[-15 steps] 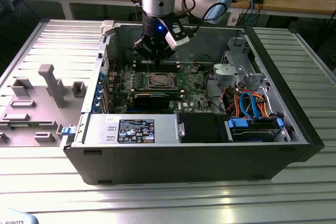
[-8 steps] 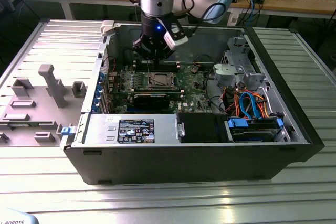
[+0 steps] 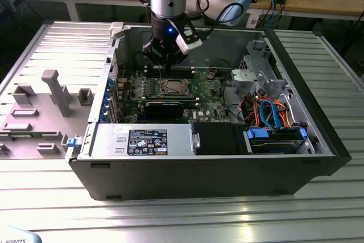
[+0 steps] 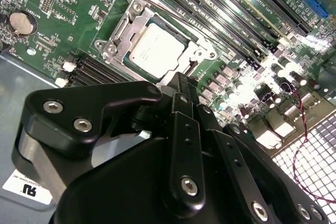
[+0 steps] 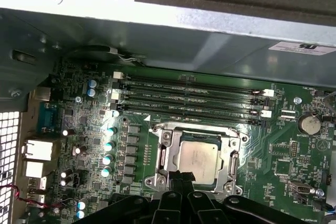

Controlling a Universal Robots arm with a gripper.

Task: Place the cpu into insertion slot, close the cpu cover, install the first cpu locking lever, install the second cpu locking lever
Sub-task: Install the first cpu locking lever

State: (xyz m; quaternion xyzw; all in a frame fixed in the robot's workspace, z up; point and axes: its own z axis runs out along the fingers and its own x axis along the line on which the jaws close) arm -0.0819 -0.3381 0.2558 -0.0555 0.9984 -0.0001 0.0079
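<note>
The cpu (image 5: 198, 161) lies flat in the insertion slot (image 5: 195, 129) on the green motherboard, its dull silver top showing in both wrist views (image 4: 155, 51). The cpu cover (image 5: 170, 158), a silvery frame plate, lies down around the chip, which shows through its window. My gripper (image 5: 179, 179) hangs just above the socket's edge with its black fingers (image 4: 178, 108) drawn together at the tip, shut, with nothing seen between them. In the exterior view the gripper (image 3: 164, 64) stands over the back of the socket (image 3: 172, 87) inside the open computer case.
Long black RAM slots (image 5: 189, 95) run beside the socket. A black expansion card (image 3: 165, 106), the power supply (image 3: 142, 140) and a drive cage with blue and orange cables (image 3: 273, 118) crowd the case. The metal case wall (image 5: 184, 40) stands close behind. A grey fixture tray (image 3: 40, 112) lies at the exterior view's left.
</note>
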